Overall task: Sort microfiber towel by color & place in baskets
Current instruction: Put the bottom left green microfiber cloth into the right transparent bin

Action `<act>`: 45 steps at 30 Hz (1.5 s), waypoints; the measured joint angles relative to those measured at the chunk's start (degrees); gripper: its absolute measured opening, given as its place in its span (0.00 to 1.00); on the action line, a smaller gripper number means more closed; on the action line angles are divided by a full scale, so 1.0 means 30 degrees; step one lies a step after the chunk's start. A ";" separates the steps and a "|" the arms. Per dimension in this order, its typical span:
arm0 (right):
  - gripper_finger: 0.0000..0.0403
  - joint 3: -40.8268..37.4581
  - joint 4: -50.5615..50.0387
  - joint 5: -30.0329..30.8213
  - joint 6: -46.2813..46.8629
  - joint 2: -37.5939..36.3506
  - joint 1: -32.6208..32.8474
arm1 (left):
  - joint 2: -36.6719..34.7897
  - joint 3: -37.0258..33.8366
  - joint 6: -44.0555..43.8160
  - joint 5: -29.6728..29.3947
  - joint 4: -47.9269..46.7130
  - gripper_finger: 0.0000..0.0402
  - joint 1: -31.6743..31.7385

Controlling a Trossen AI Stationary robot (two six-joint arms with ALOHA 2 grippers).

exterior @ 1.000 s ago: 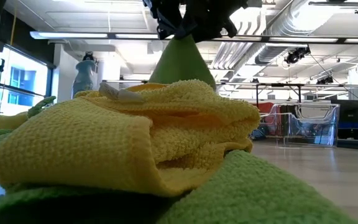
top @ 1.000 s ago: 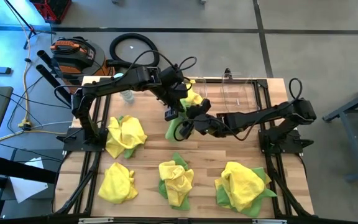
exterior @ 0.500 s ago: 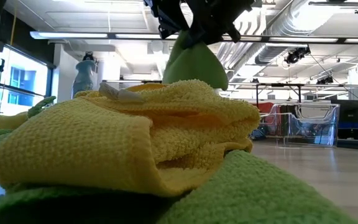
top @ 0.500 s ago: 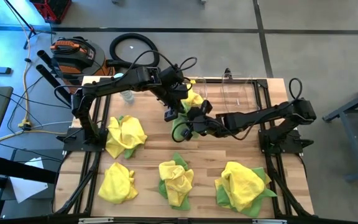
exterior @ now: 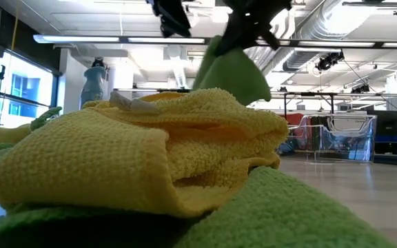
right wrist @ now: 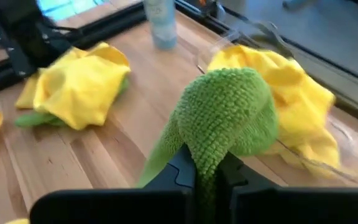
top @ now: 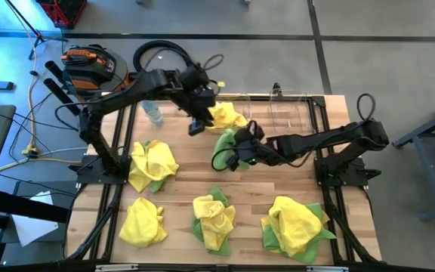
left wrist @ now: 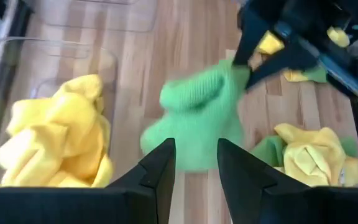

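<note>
A green microfiber towel (top: 223,147) hangs over the middle of the table with my right gripper (top: 242,143) shut on it; it also shows in the right wrist view (right wrist: 225,112). My left gripper (top: 196,125) stands open just to its far left, its fingers (left wrist: 166,168) empty, with the green towel (left wrist: 197,118) in front of them. A yellow towel (top: 227,115) lies in the clear basket (left wrist: 17,56) at the far edge. A second clear basket (top: 289,113) stands to its right. My right gripper pinches a bunched fold of the green towel (right wrist: 211,149) between its two fingers, coming from the table's right and slanting down. The cloth drapes over the fingertips and hangs slack below them. Whether its lower end touches the table I cannot tell.
Piles of yellow towels over green ones lie at left (top: 153,165), near middle (top: 214,219) and near right (top: 293,225), and only yellow shows near left. A clear water bottle (top: 153,113) stands at the far left. Bare wood lies right of the held towel.
My left gripper has opened, let go of the green towel and drawn up and toward the far left. My right gripper has shut on the towel and rolled its wrist. The towel, once a cone hanging from the left gripper, now droops from the right gripper, shifted slightly right.
</note>
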 joint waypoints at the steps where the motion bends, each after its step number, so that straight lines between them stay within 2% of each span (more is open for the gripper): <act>1: 0.01 0.0000 -0.0369 0.0057 0.0365 -0.0286 0.0000 | -0.0338 0.0000 -0.0035 -0.0056 -0.0389 0.27 0.0142; 4: 0.01 0.0000 -0.1542 0.0111 0.1046 -0.1364 0.0007 | -0.1352 0.0000 -0.0055 -0.0158 -0.0650 0.26 0.0445; 9: 0.01 0.0000 -0.2759 0.1565 0.1522 -0.3497 0.0141 | -0.2742 -0.0047 0.0078 -0.1014 -0.0887 0.26 0.0505; 11: 0.00 0.0000 -0.3139 0.2314 0.1516 -0.4412 0.0239 | -0.3452 -0.0730 0.0172 -0.1002 -0.0364 0.26 0.0505; 23: 0.00 0.0000 -0.4453 0.4805 0.0525 -0.9537 0.0106 | -0.9882 -1.1078 -0.1213 -0.0938 0.6579 0.26 0.0505; 31: 0.00 0.0000 -0.8023 0.6050 0.1526 -1.2359 -0.0710 | -1.3257 -1.5620 -0.2151 -0.1090 0.9281 0.26 0.0505; 39: 0.00 0.0000 -1.4979 0.6005 0.6603 -1.3074 -0.3053 | -1.5006 -1.7158 -0.2628 -0.3095 0.9710 0.26 0.0714; 45: 0.00 0.0000 -1.5562 0.5679 0.6508 -1.2086 -0.5390 | -1.5194 -1.7158 -0.2625 -0.3131 1.0073 0.26 0.1097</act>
